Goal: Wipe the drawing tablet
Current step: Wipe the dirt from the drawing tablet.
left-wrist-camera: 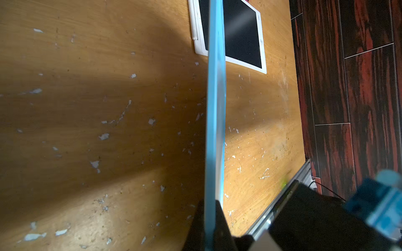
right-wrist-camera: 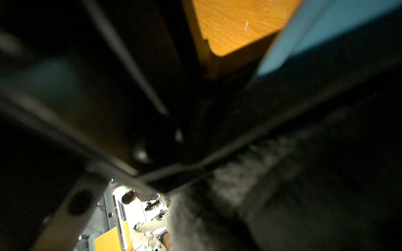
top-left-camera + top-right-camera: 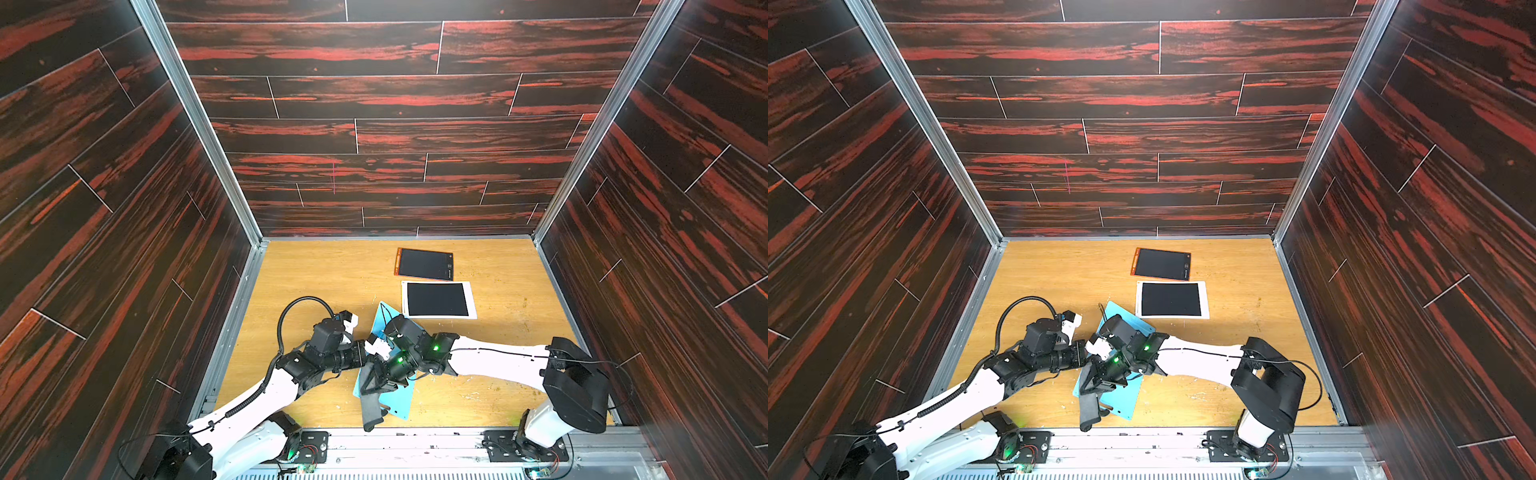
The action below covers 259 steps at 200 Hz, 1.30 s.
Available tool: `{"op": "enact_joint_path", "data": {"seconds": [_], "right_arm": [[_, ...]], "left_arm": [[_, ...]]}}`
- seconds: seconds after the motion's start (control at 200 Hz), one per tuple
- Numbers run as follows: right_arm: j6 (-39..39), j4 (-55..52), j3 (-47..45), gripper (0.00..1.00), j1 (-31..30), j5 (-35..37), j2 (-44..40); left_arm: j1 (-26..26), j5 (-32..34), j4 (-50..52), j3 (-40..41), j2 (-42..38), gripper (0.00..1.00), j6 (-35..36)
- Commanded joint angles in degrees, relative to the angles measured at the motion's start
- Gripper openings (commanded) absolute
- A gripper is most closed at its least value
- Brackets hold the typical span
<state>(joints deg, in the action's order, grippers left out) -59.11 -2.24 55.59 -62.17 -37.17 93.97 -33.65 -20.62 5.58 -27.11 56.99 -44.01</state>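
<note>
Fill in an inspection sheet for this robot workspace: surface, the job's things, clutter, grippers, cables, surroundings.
Surface: wooden tabletop, scuffed, dotted with pale flecks.
Job's things: blue tablet held tilted; grey cloth over its near part; white-framed tablet and orange-framed tablet lie flat farther back, apart.
Clutter: nothing seen beyond the flecks.
Grippers: left gripper, jaws shut on the blue tablet's edge; right gripper, jaws shut on the grey cloth.
Cables: black ribbed cable loops above the left arm; thin black cable runs along the right arm.
Surroundings: dark red wood-pattern walls on three sides; metal rail at the near edge.
</note>
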Motion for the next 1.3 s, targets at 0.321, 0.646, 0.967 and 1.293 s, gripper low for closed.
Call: {"op": "enact_joint_path", "data": {"seconds": [0.321, 0.646, 0.967, 1.293], "right_arm": [[7.7, -2.1, -19.3, 0.00, 18.3, 7.7, 6.6], [16.9, -22.7, 16.8, 0.00, 21.9, 9.6, 10.8], [6.4, -2.9, 17.5, 0.00, 24.7, -17.2, 5.0], [26.7, -41.8, 16.3, 0.00, 37.2, 27.7, -21.4]], "left_arm": [[-0.8, -0.7, 2.4, -0.8, -1.4, 0.00, 1.0], [-0.8, -1.1, 8.6, -3.5, -2.9, 0.00, 3.7], [-0.8, 2.0, 22.2, -13.3, -2.2, 0.00, 10.7], [-1.1, 19.3, 46.9, -37.7, 5.2, 0.00, 27.3]]}}
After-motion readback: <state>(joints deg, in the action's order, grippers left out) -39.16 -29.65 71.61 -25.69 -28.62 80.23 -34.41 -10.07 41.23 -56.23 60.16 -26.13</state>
